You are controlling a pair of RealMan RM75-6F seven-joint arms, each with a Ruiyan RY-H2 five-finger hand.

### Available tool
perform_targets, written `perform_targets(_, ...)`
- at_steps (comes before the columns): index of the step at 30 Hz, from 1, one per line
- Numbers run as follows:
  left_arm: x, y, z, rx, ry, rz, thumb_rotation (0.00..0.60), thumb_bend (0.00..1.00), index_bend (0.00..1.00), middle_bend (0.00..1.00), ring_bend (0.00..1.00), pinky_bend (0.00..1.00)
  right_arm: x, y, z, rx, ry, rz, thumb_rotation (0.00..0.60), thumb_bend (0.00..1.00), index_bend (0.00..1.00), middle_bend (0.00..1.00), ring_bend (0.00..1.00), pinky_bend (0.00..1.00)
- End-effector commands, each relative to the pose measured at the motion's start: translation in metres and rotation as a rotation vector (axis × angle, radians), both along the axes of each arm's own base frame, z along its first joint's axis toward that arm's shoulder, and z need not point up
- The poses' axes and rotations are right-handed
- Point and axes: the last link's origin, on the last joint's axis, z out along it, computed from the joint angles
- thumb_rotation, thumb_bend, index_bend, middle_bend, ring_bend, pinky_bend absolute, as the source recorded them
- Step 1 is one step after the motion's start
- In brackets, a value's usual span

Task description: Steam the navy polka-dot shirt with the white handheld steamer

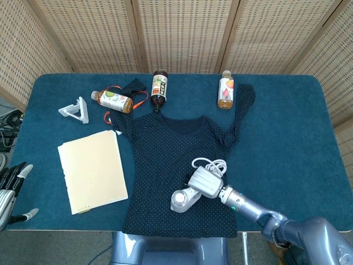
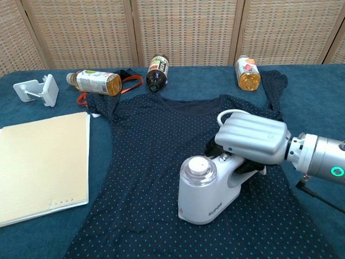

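Chest view shows the right hand (image 2: 253, 141) wrapped around the handle of the white steamer (image 2: 207, 189). It holds the steamer on the navy polka-dot shirt (image 2: 145, 156), which lies flat in the middle of the blue table (image 1: 287, 138), its hem at the near edge. The steamer's cord (image 1: 211, 164) curls on the shirt. The left hand (image 1: 14, 185) hangs by the near left corner, fingers spread, holding nothing. A yellow folder (image 1: 92, 170) lies left of the shirt. Three bottles (image 1: 159, 88) lie near the far edge.

left hand (image 1: 12, 187) cut by frame edge, shirt (image 1: 176, 165) hem cropped in chest view
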Motion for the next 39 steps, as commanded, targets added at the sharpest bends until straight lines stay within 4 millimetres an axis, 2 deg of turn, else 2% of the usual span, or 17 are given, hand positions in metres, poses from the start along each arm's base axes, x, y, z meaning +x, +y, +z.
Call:
perform_targets(1, 0.000, 0.000, 0.000, 0.001, 0.000, 0.001, 0.600, 0.00, 0.00, 0.00, 0.00, 0.00, -0.010, -0.021, 0.005, -0.056, 0.003, -0.084, 0.600, 1.00, 0.76, 0.67, 0.78, 1.00)
perform_targets(10, 0.001, 0.001, -0.001, -0.003, -0.001, 0.002, 0.600, 0.00, 0.00, 0.00, 0.00, 0.00, -0.039, -0.066, 0.021, -0.201, 0.031, -0.263, 0.600, 1.00, 0.76, 0.67, 0.78, 1.00)
perform_targets(15, 0.001, 0.001, -0.002, -0.004, 0.000, 0.004, 0.600, 0.00, 0.00, 0.00, 0.00, 0.00, -0.051, -0.083, 0.029, -0.260, 0.032, -0.346, 0.600, 1.00, 0.76, 0.67, 0.78, 1.00)
perform_targets(23, 0.002, 0.002, -0.002, -0.004, -0.001, 0.003, 0.600, 0.00, 0.00, 0.00, 0.00, 0.00, -0.049, -0.103, 0.041, -0.329, -0.009, -0.399, 0.600, 1.00, 0.76, 0.67, 0.78, 1.00)
perform_targets(29, 0.000, 0.002, -0.001, -0.001, -0.002, 0.009, 0.600, 0.00, 0.00, 0.00, 0.00, 0.00, -0.046, -0.124, 0.071, -0.418, -0.076, -0.437, 0.600, 1.00, 0.76, 0.67, 0.78, 1.00)
perform_targets(31, 0.000, 0.002, -0.001, -0.003, -0.002, 0.007, 0.600, 0.00, 0.00, 0.00, 0.00, 0.00, -0.049, -0.137, 0.094, -0.476, -0.101, -0.471, 0.600, 1.00, 0.76, 0.67, 0.78, 1.00)
perform_targets(34, 0.001, 0.002, -0.001, -0.004, -0.003, 0.005, 0.600, 0.00, 0.00, 0.00, 0.00, 0.00, -0.061, -0.148, 0.117, -0.525, -0.111, -0.529, 0.600, 1.00, 0.76, 0.66, 0.78, 1.00)
perform_targets(39, 0.001, 0.002, -0.001, -0.006, -0.001, 0.002, 0.600, 0.00, 0.00, 0.00, 0.00, 0.00, -0.089, -0.150, 0.138, -0.580, -0.065, -0.608, 0.600, 1.00, 0.76, 0.66, 0.78, 1.00)
